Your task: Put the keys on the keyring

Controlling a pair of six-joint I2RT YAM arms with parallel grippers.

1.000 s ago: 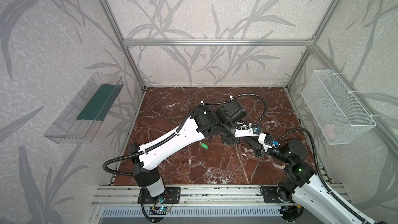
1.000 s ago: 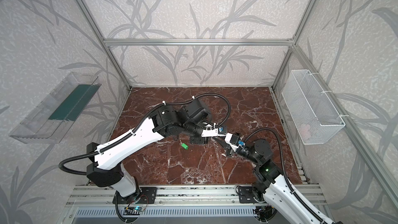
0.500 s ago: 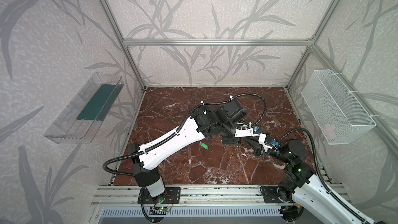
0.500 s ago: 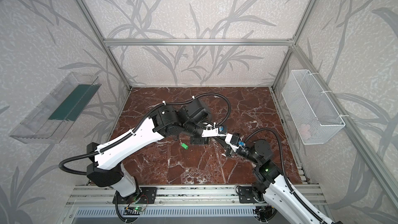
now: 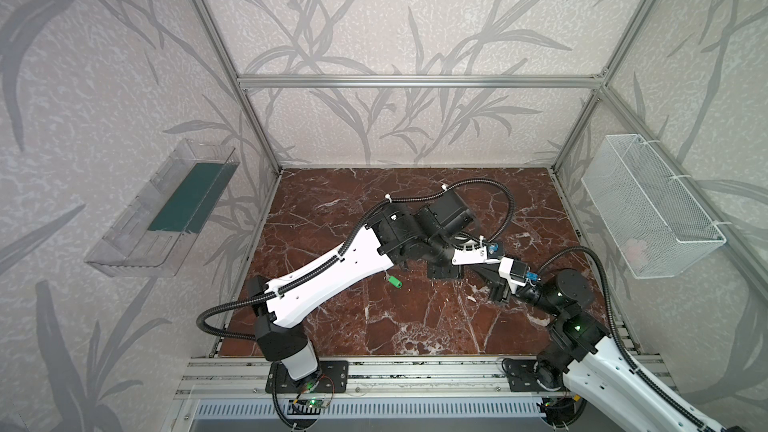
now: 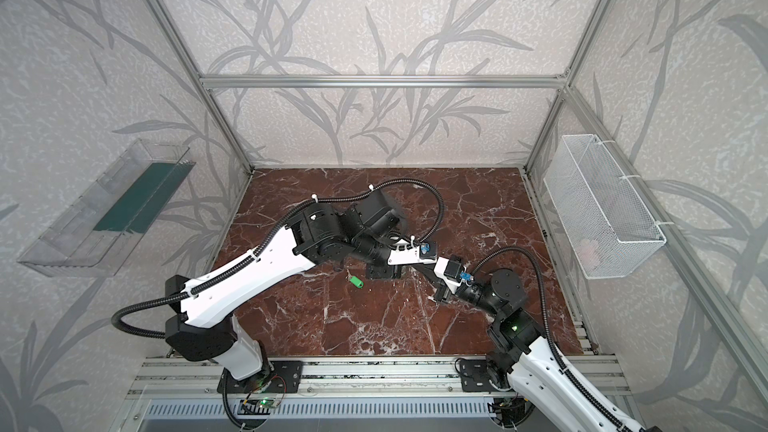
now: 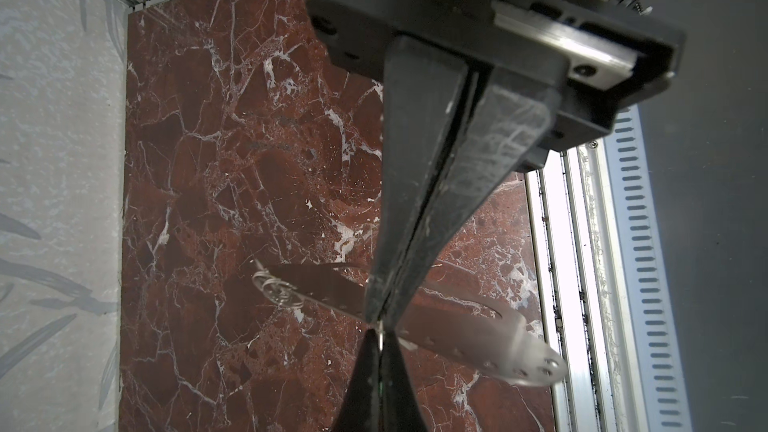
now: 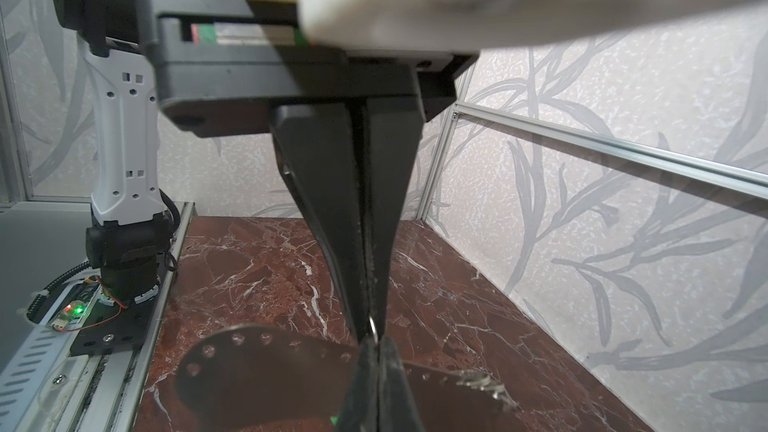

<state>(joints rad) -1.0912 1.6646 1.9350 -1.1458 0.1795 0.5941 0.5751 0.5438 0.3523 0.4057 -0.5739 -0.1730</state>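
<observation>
The keyring [image 7: 478,338] is a flat grey metal plate held just above the marble, with my left gripper [image 7: 379,317] shut on its edge. It also shows dark in the right wrist view [image 8: 257,371]. My right gripper [image 8: 371,328] meets the left one tip to tip and is shut on a thin metal loop [image 8: 374,323] standing at the plate's edge. Whether a green tag hangs on that loop is hidden. A coil of wire ring [image 7: 278,288] sits at the plate's far end. One green key [image 5: 394,282] lies loose on the table beside the left arm [image 5: 332,276].
A white wire basket [image 5: 648,209] hangs on the right wall. A clear tray [image 5: 166,209] with a green sheet hangs on the left wall. The aluminium rail [image 5: 415,371] runs along the table's front edge. The two wrists crowd together right of centre over the marble table [image 5: 374,326].
The right gripper's jaws have closed onto the thin metal loop. Both arms have stayed almost where they were, and the green key on the table has not moved.
</observation>
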